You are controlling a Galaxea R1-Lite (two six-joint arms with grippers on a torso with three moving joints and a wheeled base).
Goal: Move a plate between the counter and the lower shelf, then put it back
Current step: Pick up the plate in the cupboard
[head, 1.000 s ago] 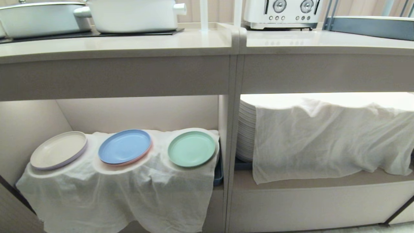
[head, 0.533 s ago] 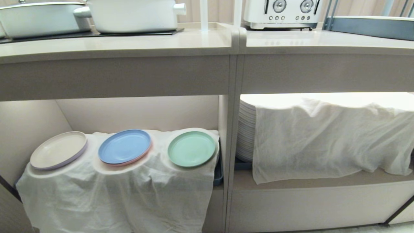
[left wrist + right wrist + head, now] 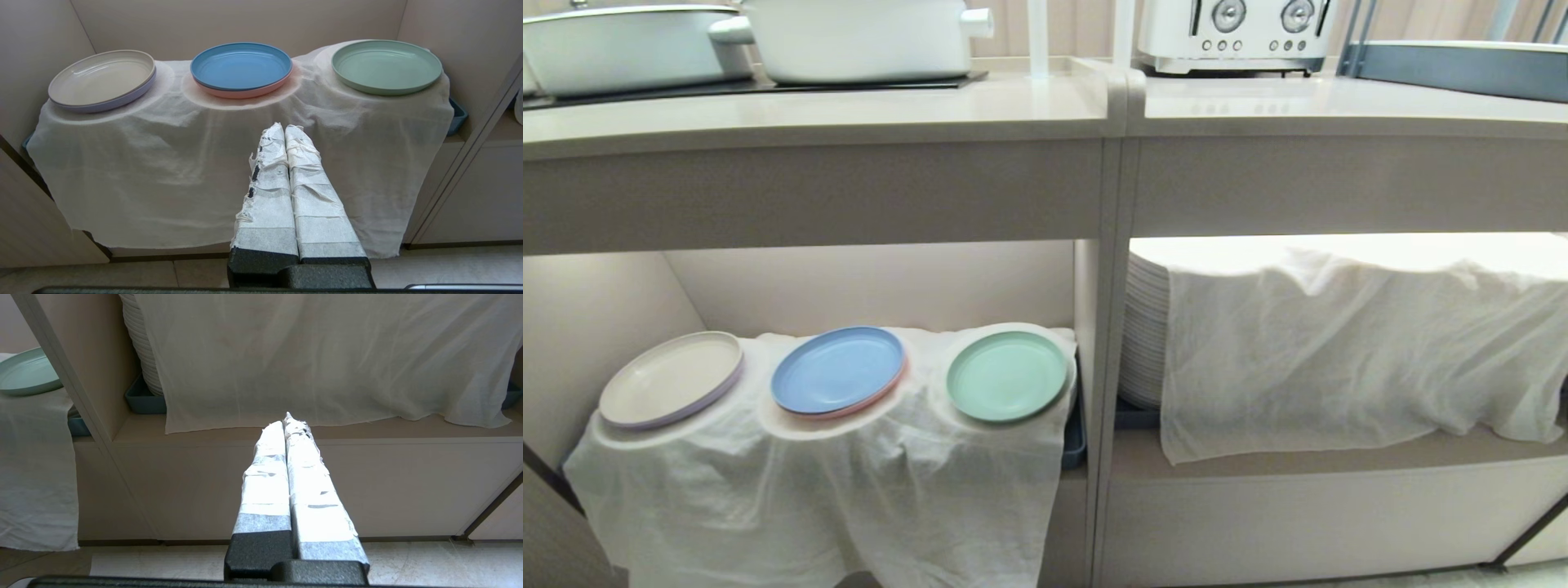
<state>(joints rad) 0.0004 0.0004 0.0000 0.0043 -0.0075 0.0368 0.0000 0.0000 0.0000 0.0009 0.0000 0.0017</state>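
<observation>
- Plate (image 3: 1006, 376): mint green, flat on the white cloth (image 3: 849, 482) of the lower shelf (image 3: 849, 286), rightmost of three, close to the divider wall.
- Blue plate (image 3: 838, 370) sits in the middle on a pink one; beige plate (image 3: 671, 379) at left, on a lilac one. All three apart from one another.
- Left gripper (image 3: 284, 128): taped fingers pressed together, holding nothing. It hangs in front of the draped cloth, below the shelf edge. In the left wrist view the plate (image 3: 386, 66) lies beyond and off to one side of the tips, well apart; the blue plate (image 3: 241, 65) is nearer their line.
- Right gripper (image 3: 288, 421): fingers also closed and empty, pointing at the neighbouring compartment, where a cloth covers a white plate stack (image 3: 139, 343). The plate (image 3: 24, 373) shows only at the edge of that view, past the divider.
- Counter (image 3: 1045, 106) above carries white pots (image 3: 858, 37) on a black cooktop and a toaster (image 3: 1233, 33).
- Neither arm shows in the head view.
</observation>
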